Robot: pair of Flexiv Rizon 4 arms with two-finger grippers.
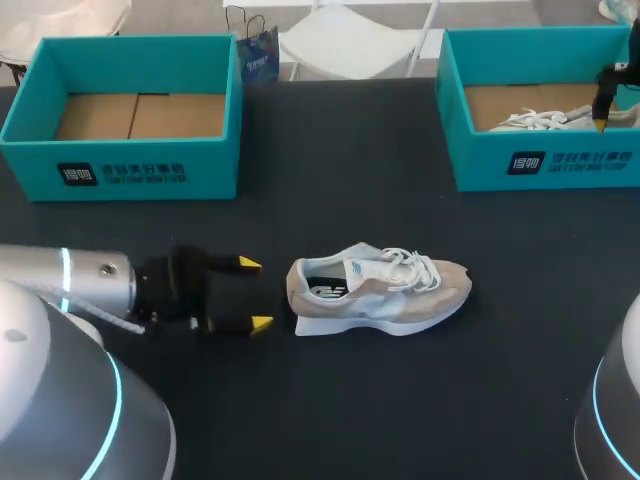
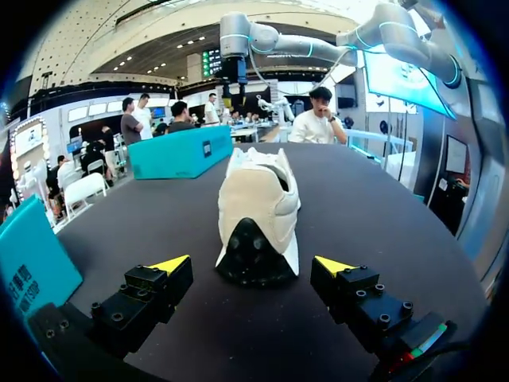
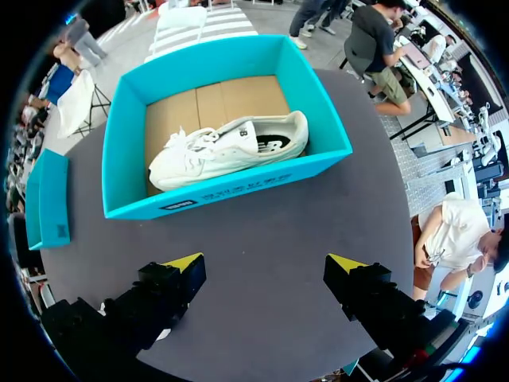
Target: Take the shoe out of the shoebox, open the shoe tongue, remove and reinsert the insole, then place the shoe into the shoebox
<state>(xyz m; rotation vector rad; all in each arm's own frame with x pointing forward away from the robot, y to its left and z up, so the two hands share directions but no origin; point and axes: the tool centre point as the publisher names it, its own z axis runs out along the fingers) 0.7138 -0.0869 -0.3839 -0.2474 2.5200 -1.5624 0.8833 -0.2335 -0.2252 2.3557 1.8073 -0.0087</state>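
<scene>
head view: the left gripper [image 1: 253, 294] lies low over the dark table [image 1: 330, 200], its yellow tips spread wide and holding nothing. the beige shoe [image 1: 380, 290] stands on its sole at 3 o'clock from it, heel just beside the tips and not touching them, toe pointing on toward 3 o'clock, tongue and white laces up. at 11 o'clock from the shoe sits the left shoebox [image 1: 130, 170], teal, with only its brown cardboard floor showing. at 1 o'clock sits the right shoebox [image 1: 545, 165], with a white shoe [image 1: 540, 120] inside. the right gripper [image 1: 603, 118] hangs over that box's far right part, apart from the white shoe.

left wrist view: the fingers stand far apart with nothing gripped. the beige shoe [image 2: 258, 199] is at 12 o'clock, its dark heel pad nearest, just ahead of the tips and centred between them, touching neither. beyond its toe stands the right shoebox [image 2: 179, 153], with the right arm [image 2: 235, 48] above it. the left shoebox [image 2: 28, 255] is at 9 o'clock.

right wrist view: the right gripper [image 3: 266, 263] is wide open and empty above bare dark tabletop. the right shoebox [image 3: 231, 195] is at 12 o'clock, well apart, and the white shoe [image 3: 231, 147] lies in it on its side across the cardboard floor. the left shoebox [image 3: 48, 199] is at 9 o'clock.
</scene>
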